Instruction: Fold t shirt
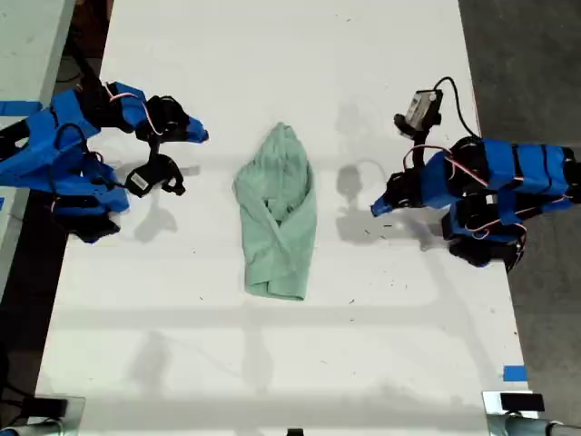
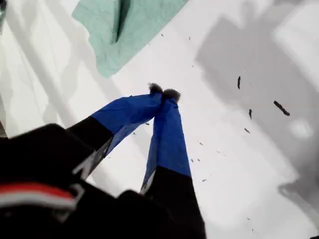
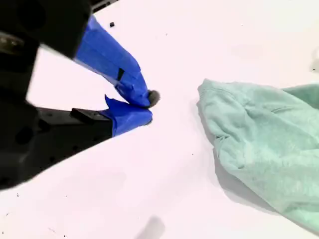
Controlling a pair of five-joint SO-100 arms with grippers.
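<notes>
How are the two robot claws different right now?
My first gripper is on the exterior view's right, and my second gripper is on its left. My first gripper points at the middle of the t shirt, while my second gripper points towards its narrow end. Both are blue-tipped, shut, holding nothing, and not touching the shirt.

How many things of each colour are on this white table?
Mint green: 1, the t shirt
Blue: 3, the arms with my first gripper and my second gripper, and a piece of tape
White: 1, the table itself
Total: at least 5
</notes>
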